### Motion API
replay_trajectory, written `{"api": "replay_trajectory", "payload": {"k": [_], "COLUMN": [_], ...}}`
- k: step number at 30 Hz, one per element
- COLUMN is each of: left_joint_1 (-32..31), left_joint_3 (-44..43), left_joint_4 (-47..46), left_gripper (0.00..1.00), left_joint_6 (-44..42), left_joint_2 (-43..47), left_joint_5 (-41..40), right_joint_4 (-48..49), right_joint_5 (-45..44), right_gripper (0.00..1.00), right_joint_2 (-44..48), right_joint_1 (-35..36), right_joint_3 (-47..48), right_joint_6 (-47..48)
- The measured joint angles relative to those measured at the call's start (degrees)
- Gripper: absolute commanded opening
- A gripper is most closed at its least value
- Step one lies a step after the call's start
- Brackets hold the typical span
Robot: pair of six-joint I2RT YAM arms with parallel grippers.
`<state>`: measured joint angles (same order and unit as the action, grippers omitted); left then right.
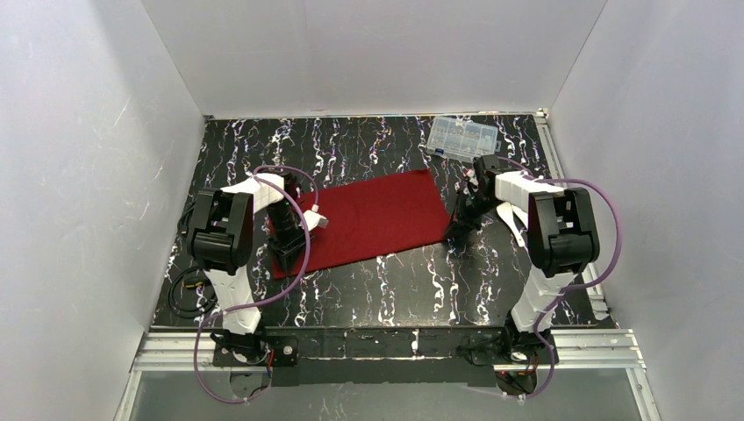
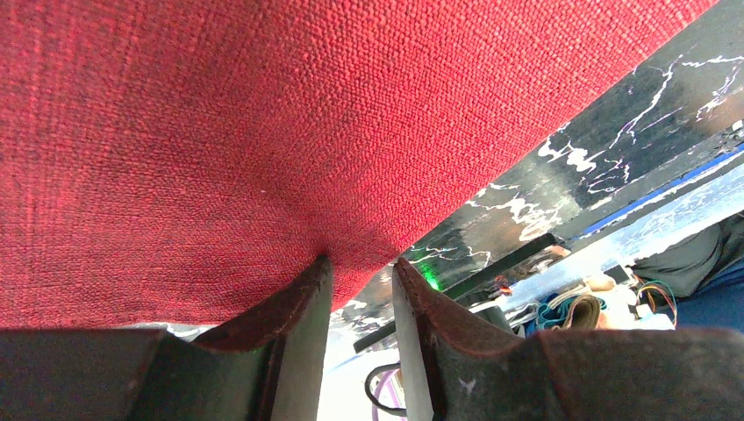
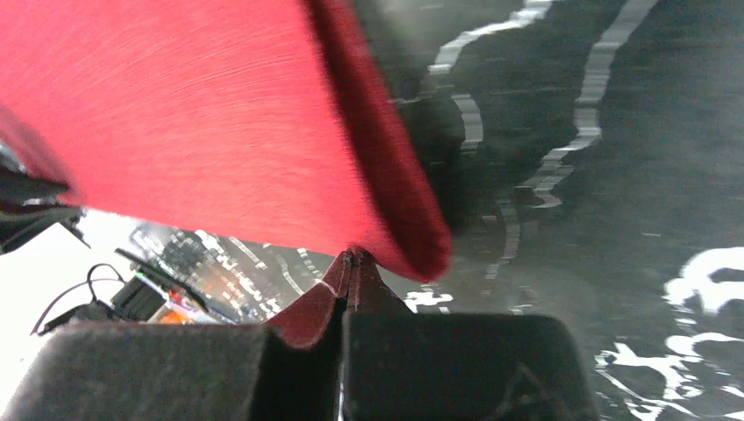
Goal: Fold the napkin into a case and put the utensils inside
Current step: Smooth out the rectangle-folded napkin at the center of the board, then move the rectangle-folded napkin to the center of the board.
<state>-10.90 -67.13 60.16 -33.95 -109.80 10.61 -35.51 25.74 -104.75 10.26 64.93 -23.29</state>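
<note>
**A:** Where is the napkin (image 1: 368, 219)?

**B:** At the centre of the top view. It lies spread on the black marbled table (image 1: 421, 289) as a slanted red oblong, with its lower-left end nearer the bottom of the frame.

**A:** And the left gripper (image 1: 289, 254)?

**B:** It points down at the cloth's lower-left corner. In its wrist view the fingers (image 2: 307, 298) stand a narrow gap apart. The cloth's edge meets their tips, and the red corner shows between them.

**A:** The right gripper (image 1: 456, 239)?

**B:** It is at the lower-right corner. The jaws are pressed together, pinching the red corner, and the cloth curls up off the table there.

**A:** Anything else?

**B:** A clear plastic compartment box (image 1: 465, 138) sits at the upper right, apart from the cloth.
</note>
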Motion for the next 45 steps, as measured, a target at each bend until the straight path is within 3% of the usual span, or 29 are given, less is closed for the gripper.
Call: {"api": "replay_trajectory", "payload": {"k": [4,8,11,14,20,27,34,38,45], "left_joint_1": [0.0,0.0,0.0,-0.11,-0.04,0.83,7.67,10.8,10.67], "left_joint_3": [0.07,0.5,0.52,-0.02,-5.42,-20.65,-30.75,-29.9,-22.53], "left_joint_4": [-0.07,-0.46,-0.26,1.11,1.81,5.7,7.65,6.84,4.66], "left_gripper": [0.31,0.34,0.48,0.65,0.83,0.85,0.83,0.82,0.83], "left_joint_6": [0.04,0.0,0.07,0.07,-0.22,1.31,4.66,5.11,6.58], "left_joint_2": [0.09,0.7,0.83,0.94,1.01,4.26,2.89,0.39,0.28], "left_joint_5": [-0.02,-0.02,0.26,0.72,1.92,5.79,8.81,8.26,7.67], "right_joint_4": [0.57,1.29,0.83,-1.42,-3.67,-8.07,-3.21,1.05,3.45], "right_joint_5": [-2.89,-2.86,-2.82,-2.82,-5.79,-19.54,-34.01,-37.68,-39.32], "right_gripper": [0.01,0.16,0.35,0.42,0.51,0.64,0.63,0.61,0.64], "right_joint_2": [-0.7,-0.61,0.83,4.39,7.85,1.68,-3.72,-6.73,-13.22], "right_joint_1": [-2.56,-2.95,-2.49,-1.4,3.85,13.33,15.15,14.8,14.53], "right_joint_3": [-1.95,-2.16,-2.05,0.44,14.47,31.1,29.9,29.31,29.38], "right_joint_6": [-0.61,-1.38,-1.99,-2.51,-3.13,-1.75,-0.17,1.05,2.34]}}
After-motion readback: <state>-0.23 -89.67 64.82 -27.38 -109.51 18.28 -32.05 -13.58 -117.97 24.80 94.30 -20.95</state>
